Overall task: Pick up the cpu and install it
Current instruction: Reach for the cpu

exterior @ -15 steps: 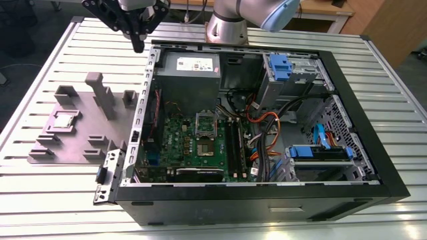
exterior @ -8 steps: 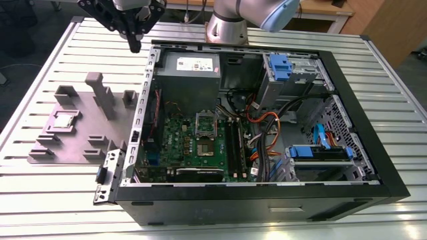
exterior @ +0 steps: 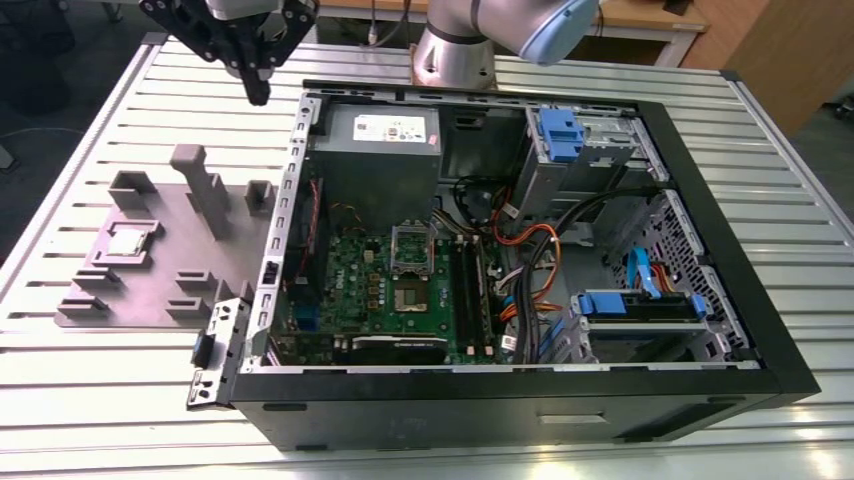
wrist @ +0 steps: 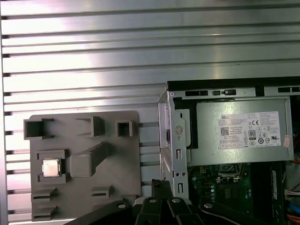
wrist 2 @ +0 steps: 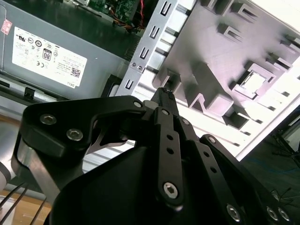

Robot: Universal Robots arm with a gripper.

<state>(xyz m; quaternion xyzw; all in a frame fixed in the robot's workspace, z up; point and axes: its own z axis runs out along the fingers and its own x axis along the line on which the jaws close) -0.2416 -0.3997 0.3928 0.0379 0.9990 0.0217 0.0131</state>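
Observation:
The cpu (exterior: 130, 243) is a small silvery square chip lying in a recess of the grey holder plate (exterior: 160, 285), to the exterior view's left of the open computer case. Both wrist views show the chip (wrist: 50, 167) (wrist 2: 253, 82) in its pocket. My black gripper (exterior: 256, 92) hangs high above the table near the case's back corner, well apart from the chip, its fingers drawn together with nothing between them. The green motherboard (exterior: 380, 290) lies inside the case, with the socket (exterior: 407, 297) bare and its metal frame (exterior: 410, 243) hinged up.
The black case (exterior: 534, 400) takes up most of the slatted metal table (exterior: 107, 400). Inside are a grey power supply box (exterior: 378, 150), blue drive brackets (exterior: 561, 130) and orange and blue cables (exterior: 527, 290). Upright posts (exterior: 200, 185) rise from the holder plate.

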